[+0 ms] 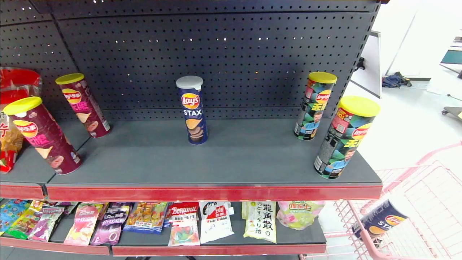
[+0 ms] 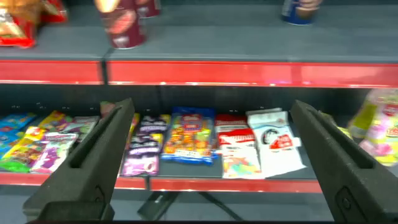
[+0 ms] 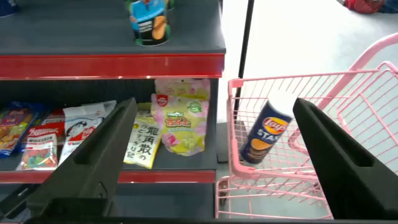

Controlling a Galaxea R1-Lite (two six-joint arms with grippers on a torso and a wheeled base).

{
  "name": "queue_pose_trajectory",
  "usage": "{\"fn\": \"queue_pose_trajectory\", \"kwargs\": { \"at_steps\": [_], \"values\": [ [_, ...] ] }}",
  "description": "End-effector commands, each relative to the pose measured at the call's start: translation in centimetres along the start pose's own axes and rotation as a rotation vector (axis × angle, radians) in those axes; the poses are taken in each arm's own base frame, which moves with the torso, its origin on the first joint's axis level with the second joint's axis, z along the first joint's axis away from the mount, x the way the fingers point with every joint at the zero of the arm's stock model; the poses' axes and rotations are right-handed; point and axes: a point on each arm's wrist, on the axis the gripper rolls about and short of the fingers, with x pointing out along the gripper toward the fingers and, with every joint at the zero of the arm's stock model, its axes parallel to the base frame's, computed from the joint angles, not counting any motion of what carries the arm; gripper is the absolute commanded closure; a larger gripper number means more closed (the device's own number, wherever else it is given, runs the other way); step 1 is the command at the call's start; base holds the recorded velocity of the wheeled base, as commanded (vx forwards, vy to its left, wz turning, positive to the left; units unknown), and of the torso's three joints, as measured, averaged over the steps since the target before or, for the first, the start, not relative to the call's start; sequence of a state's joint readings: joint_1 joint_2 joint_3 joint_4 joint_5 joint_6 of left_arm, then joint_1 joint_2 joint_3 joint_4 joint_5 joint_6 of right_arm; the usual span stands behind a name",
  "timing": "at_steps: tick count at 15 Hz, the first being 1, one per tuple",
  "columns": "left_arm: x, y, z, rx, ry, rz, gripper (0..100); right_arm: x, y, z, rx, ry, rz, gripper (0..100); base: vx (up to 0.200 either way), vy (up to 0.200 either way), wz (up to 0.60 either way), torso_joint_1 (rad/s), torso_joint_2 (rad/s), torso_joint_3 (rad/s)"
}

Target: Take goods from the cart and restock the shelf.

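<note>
A blue chip can (image 1: 379, 219) lies tilted in the pink cart (image 1: 426, 202) at the lower right, beside the shelf's end. Another blue can (image 1: 192, 110) stands upright mid-shelf on the dark upper shelf (image 1: 223, 159). In the right wrist view my right gripper (image 3: 214, 104) is open and holds nothing. It hangs in front of the shelf's right end, with the cart (image 3: 298, 79) and its blue can (image 3: 266, 132) ahead of it. My left gripper (image 2: 211, 107) is open too, facing the lower shelf's snack bags (image 2: 186, 137).
Two maroon cans (image 1: 43, 135) (image 1: 83, 105) stand at the shelf's left, and two multicoloured cans (image 1: 314, 105) (image 1: 346, 137) at its right. Bare shelf lies on both sides of the middle can. Snack bags (image 1: 180, 222) fill the lower shelf. Red edge strips (image 1: 216, 193) front both shelves.
</note>
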State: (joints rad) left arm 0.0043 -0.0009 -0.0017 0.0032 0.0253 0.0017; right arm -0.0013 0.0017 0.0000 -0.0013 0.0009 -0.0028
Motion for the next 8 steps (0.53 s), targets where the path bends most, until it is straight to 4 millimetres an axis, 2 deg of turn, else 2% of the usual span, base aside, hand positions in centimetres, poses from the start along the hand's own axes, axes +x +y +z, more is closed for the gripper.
{"fn": "queue_pose_trajectory", "kwargs": {
  "at_steps": [1,4,8],
  "values": [
    [0.01,0.00,0.00,0.000,0.001,0.001,0,0.00,0.00,0.00,0.000,0.000,0.000,0,0.000,-0.200,0.00,-0.007,0.00,0.002],
    [0.01,0.00,0.00,0.000,0.001,0.001,0,0.00,0.00,0.00,0.001,0.000,0.000,0,0.000,-0.200,0.00,0.002,0.00,0.006],
    [0.01,0.00,0.00,0.000,0.001,0.001,0,0.00,0.00,0.00,0.003,0.000,-0.001,0,0.000,0.000,0.00,0.000,0.00,0.000]
  ]
}}
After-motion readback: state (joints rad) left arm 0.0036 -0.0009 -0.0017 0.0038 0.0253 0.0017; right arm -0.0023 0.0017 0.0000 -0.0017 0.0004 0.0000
